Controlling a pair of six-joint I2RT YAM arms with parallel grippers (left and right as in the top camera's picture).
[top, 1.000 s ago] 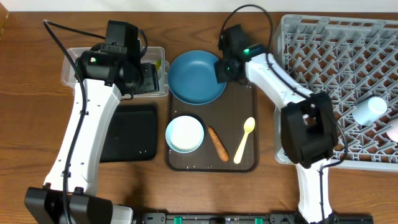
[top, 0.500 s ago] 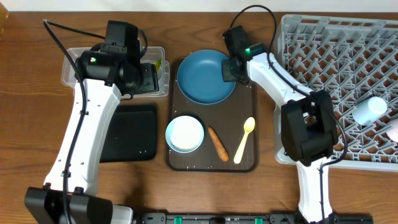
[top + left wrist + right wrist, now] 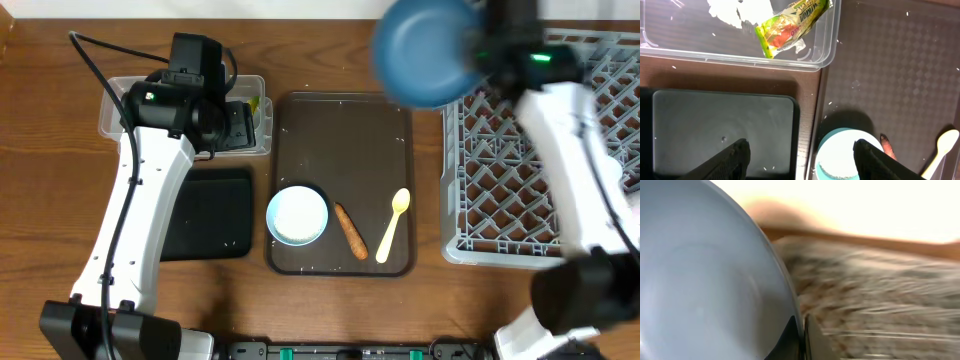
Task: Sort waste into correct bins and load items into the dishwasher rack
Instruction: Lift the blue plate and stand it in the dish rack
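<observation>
The right gripper (image 3: 801,336) is clamped tight on the rim of the dark-blue bowl (image 3: 705,280), carried up in the air. The bowl seems to hang beside the grey rack (image 3: 500,200), though blur makes that hard to judge. The left gripper (image 3: 802,160) stands wide apart with nothing in it. The black tray (image 3: 715,125) is under its fingers, and the clear tub (image 3: 740,62) with the yellow-green wrapper (image 3: 790,25) is just ahead of them.

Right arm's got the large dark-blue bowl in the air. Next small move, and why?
Probably shift the large dark-blue bowl right and lower it onto the grey pegged dishwasher rack: the right gripper is shut on its rim, and it hangs over the rack's left edge, not yet among the pegs.
</observation>
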